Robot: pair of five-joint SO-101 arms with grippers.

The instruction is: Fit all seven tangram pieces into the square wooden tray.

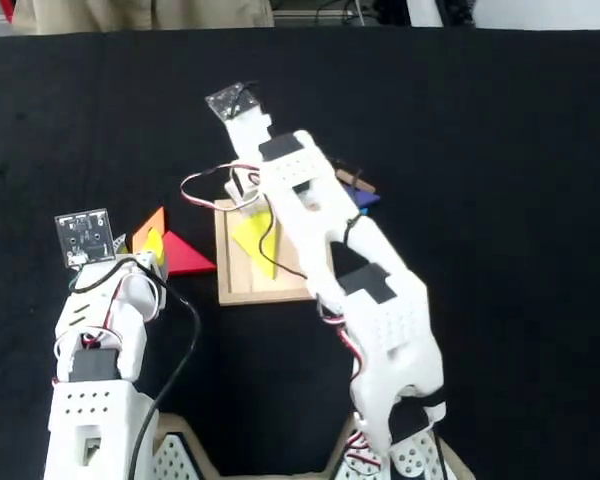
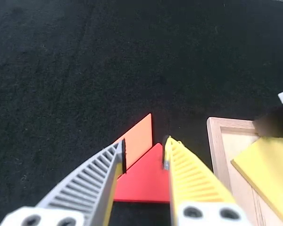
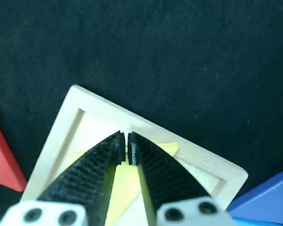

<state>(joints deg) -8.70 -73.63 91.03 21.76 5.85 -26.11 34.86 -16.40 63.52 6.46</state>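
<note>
One yellow triangle (image 1: 250,232) leans tilted inside the tray (image 1: 230,285), right gripper (image 3: 126,147) pinched on its edge, it seems: lay it flat into a corner. Left gripper (image 2: 143,146) gapes over red triangle (image 2: 144,183) beside tray.

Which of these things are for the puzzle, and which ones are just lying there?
For the puzzle:
wooden tray
yellow piece, over the tray
red triangle
orange piece
blue piece
left gripper and right gripper, which do the moving

Just there:
black cloth on the table
looping wires on an arm
</note>
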